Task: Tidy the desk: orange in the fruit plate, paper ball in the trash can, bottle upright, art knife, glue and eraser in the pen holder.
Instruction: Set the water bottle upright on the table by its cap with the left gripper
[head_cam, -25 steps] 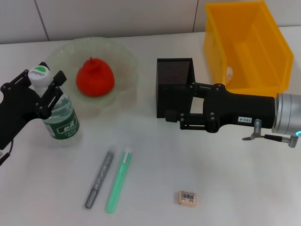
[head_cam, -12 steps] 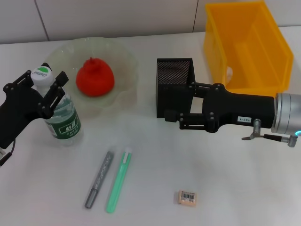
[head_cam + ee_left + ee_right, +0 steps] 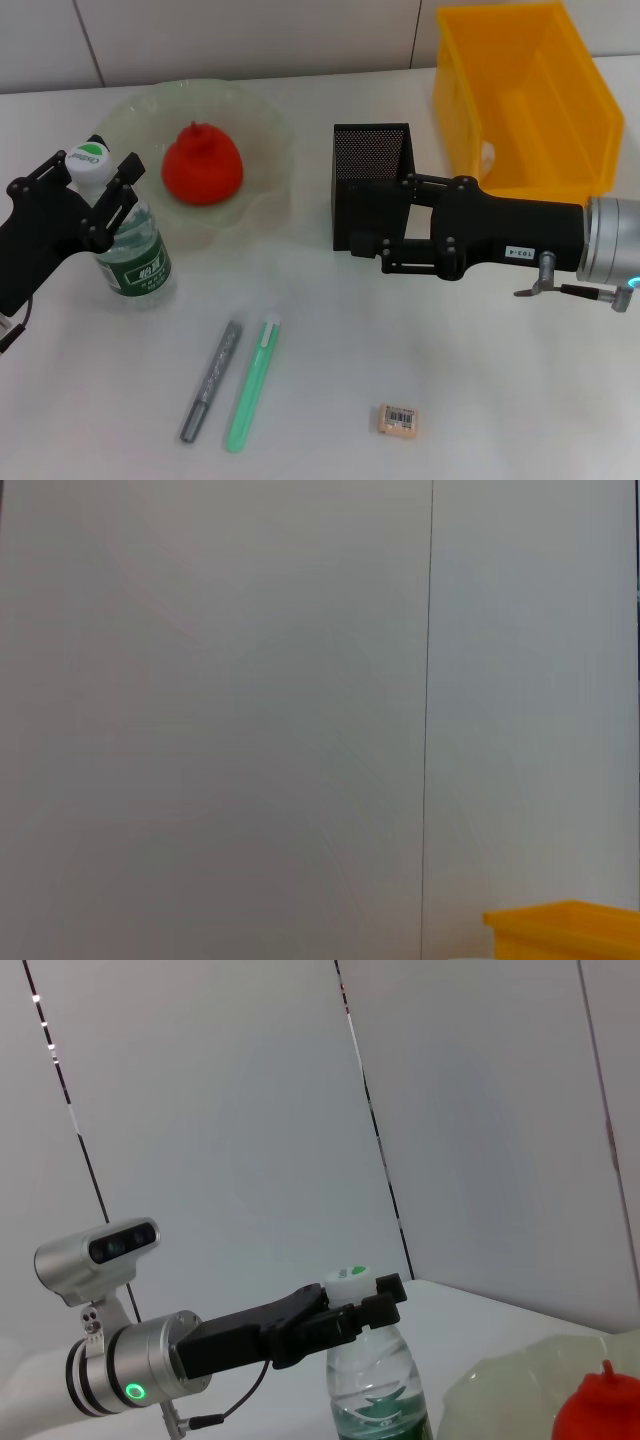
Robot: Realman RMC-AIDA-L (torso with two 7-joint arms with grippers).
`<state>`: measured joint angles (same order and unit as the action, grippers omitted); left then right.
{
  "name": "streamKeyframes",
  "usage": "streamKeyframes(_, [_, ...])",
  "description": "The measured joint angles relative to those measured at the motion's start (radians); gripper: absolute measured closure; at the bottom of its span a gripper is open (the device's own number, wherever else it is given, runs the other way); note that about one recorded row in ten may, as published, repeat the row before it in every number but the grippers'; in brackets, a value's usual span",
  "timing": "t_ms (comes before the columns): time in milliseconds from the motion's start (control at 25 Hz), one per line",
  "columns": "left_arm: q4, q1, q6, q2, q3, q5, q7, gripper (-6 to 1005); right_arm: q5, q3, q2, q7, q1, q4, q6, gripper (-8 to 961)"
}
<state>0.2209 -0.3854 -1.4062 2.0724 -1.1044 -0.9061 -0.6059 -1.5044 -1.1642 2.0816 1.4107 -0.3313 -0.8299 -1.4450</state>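
Note:
The bottle (image 3: pixel 128 250) stands upright at the left of the desk, also seen as the bottle (image 3: pixel 373 1390) in the right wrist view. My left gripper (image 3: pixel 88 178) is closed on the bottle's neck, one finger on each side of the white cap; the same left gripper (image 3: pixel 362 1310) shows in the right wrist view. The orange (image 3: pixel 203 165) lies in the fruit plate (image 3: pixel 262 130). My right gripper (image 3: pixel 368 243) is open, high over the front of the pen holder (image 3: pixel 370 152). A grey glue pen (image 3: pixel 211 381), a green art knife (image 3: pixel 252 384) and the eraser (image 3: pixel 398 419) lie on the near desk. A white scrap (image 3: pixel 487 155), perhaps the paper ball, shows inside the trash can (image 3: pixel 525 95).
The trash can stands at the back right, close behind my right arm, and its corner (image 3: pixel 565 930) shows in the left wrist view. The plate's rim (image 3: pixel 500 1390) and the orange (image 3: pixel 603 1408) show beside the bottle in the right wrist view. A white wall runs behind the desk.
The bottle and my left gripper have shifted slightly to the right, then held still. The right arm has not moved.

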Motion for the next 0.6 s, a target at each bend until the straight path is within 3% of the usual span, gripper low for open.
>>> streamKeyframes(600, [0.004,0.008,-0.027,0.000,-0.008,-0.005,0.030,516,0.000,0.003,0.000,0.000,-0.007,0.005,0.000,187])
